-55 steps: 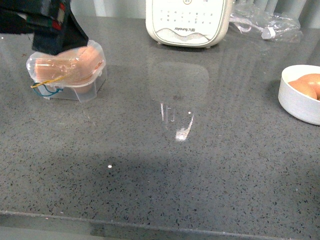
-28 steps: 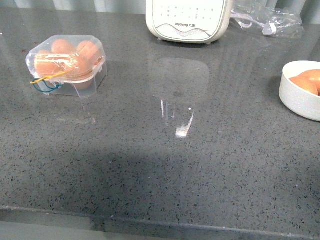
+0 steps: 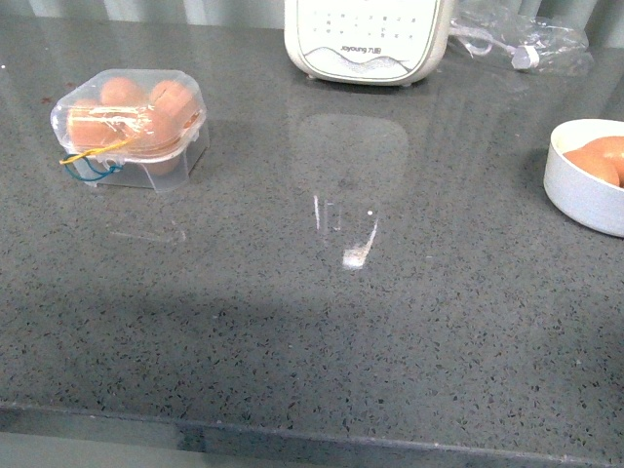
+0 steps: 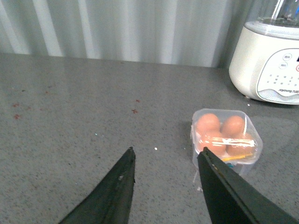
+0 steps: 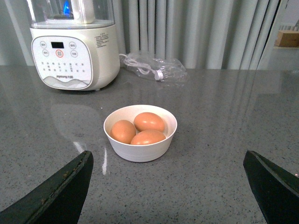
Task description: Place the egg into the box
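Note:
The box (image 3: 132, 125) is a clear plastic carton at the table's far left, lid down, with yellow and blue bands on its front. Several orange-brown eggs fill it (image 4: 219, 133). My left gripper (image 4: 167, 150) is open and empty, held back from the box (image 4: 227, 140), whose near corner lies behind one fingertip. Three more eggs (image 5: 149, 122) lie in a round white bowl (image 5: 140, 153) at the right edge of the table (image 3: 583, 200). My right gripper (image 5: 168, 155) is wide open and empty, a short way from the bowl. Neither arm shows in the front view.
A white kitchen appliance (image 3: 369, 39) stands at the back centre, also seen as (image 5: 72, 56). A clear plastic bag with a cable (image 3: 522, 44) lies at the back right. Grey speckled table (image 3: 322, 322) stretches between box and bowl, with its front edge near.
Two seconds ago my left arm hung over the box in the front view; it has since pulled out of that view. The box and bowl stay put.

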Controlling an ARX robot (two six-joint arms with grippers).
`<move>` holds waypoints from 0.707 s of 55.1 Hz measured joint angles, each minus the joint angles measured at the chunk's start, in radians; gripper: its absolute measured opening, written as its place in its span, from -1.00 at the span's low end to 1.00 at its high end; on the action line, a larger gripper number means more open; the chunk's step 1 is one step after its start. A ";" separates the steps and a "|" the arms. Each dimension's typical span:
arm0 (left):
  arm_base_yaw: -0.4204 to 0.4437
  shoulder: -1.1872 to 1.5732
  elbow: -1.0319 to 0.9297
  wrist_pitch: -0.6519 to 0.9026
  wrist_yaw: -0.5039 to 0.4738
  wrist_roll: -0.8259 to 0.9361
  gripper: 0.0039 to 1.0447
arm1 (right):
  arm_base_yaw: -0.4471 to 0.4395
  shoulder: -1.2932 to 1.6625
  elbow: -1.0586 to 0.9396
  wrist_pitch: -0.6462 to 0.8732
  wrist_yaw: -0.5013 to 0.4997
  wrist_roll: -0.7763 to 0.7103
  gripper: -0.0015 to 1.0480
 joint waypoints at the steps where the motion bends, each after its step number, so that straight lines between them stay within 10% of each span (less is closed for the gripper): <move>1: -0.009 -0.009 -0.011 0.000 -0.006 -0.003 -0.28 | 0.000 0.000 0.000 0.000 0.000 0.000 0.86; 11: -0.087 -0.102 -0.082 -0.023 -0.082 -0.014 -0.93 | 0.000 0.000 0.000 0.000 0.000 0.000 0.86; 39: -0.280 -0.348 -0.184 -0.165 -0.263 -0.024 -0.94 | 0.000 0.000 0.000 0.000 0.000 0.000 0.86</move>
